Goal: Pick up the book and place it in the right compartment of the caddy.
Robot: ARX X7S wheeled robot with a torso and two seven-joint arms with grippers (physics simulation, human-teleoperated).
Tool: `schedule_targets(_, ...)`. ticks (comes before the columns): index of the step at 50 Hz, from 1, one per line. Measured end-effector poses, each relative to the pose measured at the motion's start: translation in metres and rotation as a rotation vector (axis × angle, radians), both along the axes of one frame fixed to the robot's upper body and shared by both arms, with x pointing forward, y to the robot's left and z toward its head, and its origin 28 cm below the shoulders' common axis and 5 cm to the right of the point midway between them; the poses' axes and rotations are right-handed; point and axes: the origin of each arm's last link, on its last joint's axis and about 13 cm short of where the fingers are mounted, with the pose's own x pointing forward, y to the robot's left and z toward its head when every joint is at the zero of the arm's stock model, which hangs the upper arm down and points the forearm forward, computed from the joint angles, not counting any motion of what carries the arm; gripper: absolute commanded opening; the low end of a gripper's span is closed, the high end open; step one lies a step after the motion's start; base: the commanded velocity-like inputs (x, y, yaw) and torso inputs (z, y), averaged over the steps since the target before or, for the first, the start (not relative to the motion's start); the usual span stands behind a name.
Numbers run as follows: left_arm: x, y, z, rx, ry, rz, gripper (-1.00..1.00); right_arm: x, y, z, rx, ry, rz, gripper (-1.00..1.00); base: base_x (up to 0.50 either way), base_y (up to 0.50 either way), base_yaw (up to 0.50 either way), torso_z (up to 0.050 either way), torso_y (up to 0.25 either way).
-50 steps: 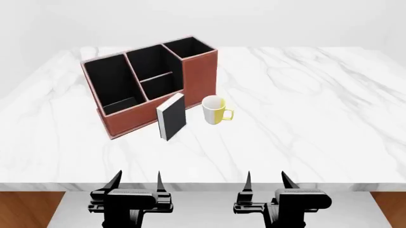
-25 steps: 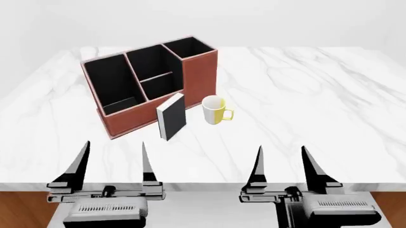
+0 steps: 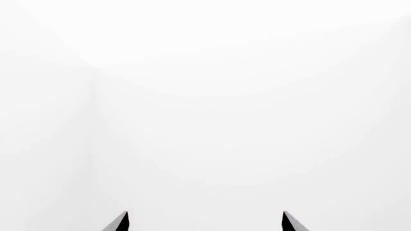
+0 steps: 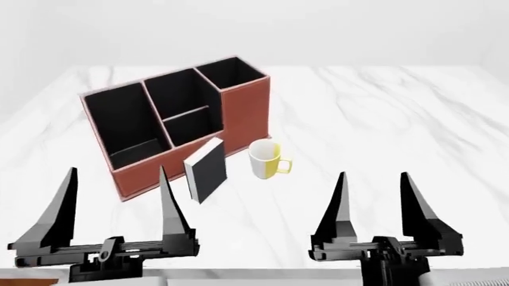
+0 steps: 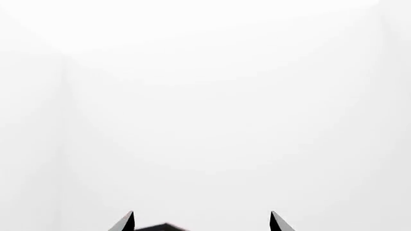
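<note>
1. We see both tools higher now than a moment ago, with their tips pointing up. The head view has also moved closer, so the desk things sit lower in it.
2. Our left tool [image 4: 116,199] is spread wide and holds nothing. Our right tool [image 4: 374,202] is wide open too, and empty.
3. Both wrist views show mostly blank white wall and two dark finger tips, so they tell us little about the desk.
4. The small thin book with the dark grey cover and white page edges [image 4: 206,170] stands upright on the white marble desk [image 4: 382,119]. It is just in front of the big reddish-brown leather-look caddy with the black inside [image 4: 179,122].
5. The white mug with the yellow handle [image 4: 265,159] is close by the book, at its 3 o'clock.
6. The tall square right compartment [image 4: 233,71] is at the book's 12 o'clock. It looks empty.
7. We think no grab has begun. The arms have only got ready, well apart from the book. Next we likely reach forward, and we must not bump the mug.
</note>
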Motion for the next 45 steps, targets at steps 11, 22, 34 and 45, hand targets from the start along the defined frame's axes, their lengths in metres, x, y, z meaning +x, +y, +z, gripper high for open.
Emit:
schedule_targets(11, -0.0013, -0.0007, 0.0013, -0.002, -0.005, -0.006, 1.00, -0.0017, 0.0003, 0.0016, 0.003, -0.011, 0.012, 1.00, 0.50, -0.08, 0.00, 0.000, 0.000)
schedule_targets(22, -0.0019, -0.0011, 0.0015, -0.004, -0.003, -0.011, 1.00, -0.0018, 0.0007, 0.0010, 0.000, -0.013, 0.019, 1.00, 0.50, -0.08, 0.00, 0.000, 0.000)
schedule_targets(34, -0.0018, -0.0014, 0.0005, -0.004, 0.005, -0.013, 1.00, -0.0021, 0.0011, -0.0004, -0.008, -0.012, 0.025, 1.00, 0.50, -0.08, 0.00, 0.000, 0.001)
schedule_targets(45, -0.0003, -0.0013, -0.0017, -0.004, 0.019, -0.010, 1.00, -0.0024, 0.0023, -0.0030, -0.029, -0.003, 0.035, 1.00, 0.36, -0.04, 0.00, 0.000, 0.001)
